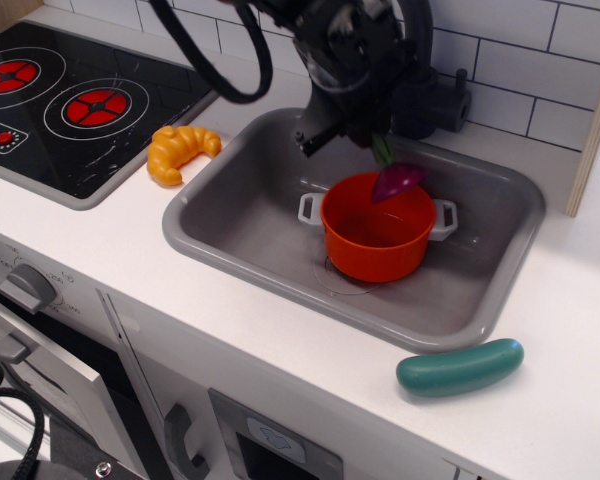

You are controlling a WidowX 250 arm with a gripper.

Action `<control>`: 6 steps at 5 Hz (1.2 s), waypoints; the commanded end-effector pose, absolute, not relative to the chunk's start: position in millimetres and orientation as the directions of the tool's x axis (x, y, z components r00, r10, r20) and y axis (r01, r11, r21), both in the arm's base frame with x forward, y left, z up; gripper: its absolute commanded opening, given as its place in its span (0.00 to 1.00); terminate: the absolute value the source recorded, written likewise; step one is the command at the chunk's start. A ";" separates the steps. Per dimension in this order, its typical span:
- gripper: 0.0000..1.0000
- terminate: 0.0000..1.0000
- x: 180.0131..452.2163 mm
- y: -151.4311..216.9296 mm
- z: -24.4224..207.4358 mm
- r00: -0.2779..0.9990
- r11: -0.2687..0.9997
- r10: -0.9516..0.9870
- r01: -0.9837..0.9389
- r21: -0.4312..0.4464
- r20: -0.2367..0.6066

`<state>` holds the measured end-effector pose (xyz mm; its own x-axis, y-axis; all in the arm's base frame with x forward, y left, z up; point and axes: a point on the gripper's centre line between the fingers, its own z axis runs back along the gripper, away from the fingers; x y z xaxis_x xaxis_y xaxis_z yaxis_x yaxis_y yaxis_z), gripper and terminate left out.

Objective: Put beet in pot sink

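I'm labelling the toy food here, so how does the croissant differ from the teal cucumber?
The croissant is yellow-orange and curved with ridges; the cucumber is teal, smooth and nearly straight. The croissant lies between the stove and the sink; the cucumber lies in front of the sink's right corner. Both rest untouched on the white counter.
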<state>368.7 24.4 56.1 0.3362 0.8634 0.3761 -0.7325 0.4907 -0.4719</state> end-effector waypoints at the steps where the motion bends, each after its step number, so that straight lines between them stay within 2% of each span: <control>1: 1.00 0.00 356.7 15.9 73.6 0.376 0.512 0.855 -0.725 -0.461 0.358; 2: 1.00 0.00 355.4 14.2 81.1 0.371 0.503 0.860 -0.736 -0.453 0.352; 3: 1.00 0.00 350.7 13.7 96.1 0.326 0.490 0.863 -0.726 -0.482 0.386; 4: 1.00 0.00 344.5 7.8 105.6 0.350 0.500 0.861 -0.715 -0.489 0.369; 5: 1.00 0.00 333.1 -0.5 109.7 0.384 0.512 0.857 -0.712 -0.480 0.344; 6: 1.00 0.00 333.1 -0.5 109.7 0.384 0.512 0.857 -0.712 -0.480 0.344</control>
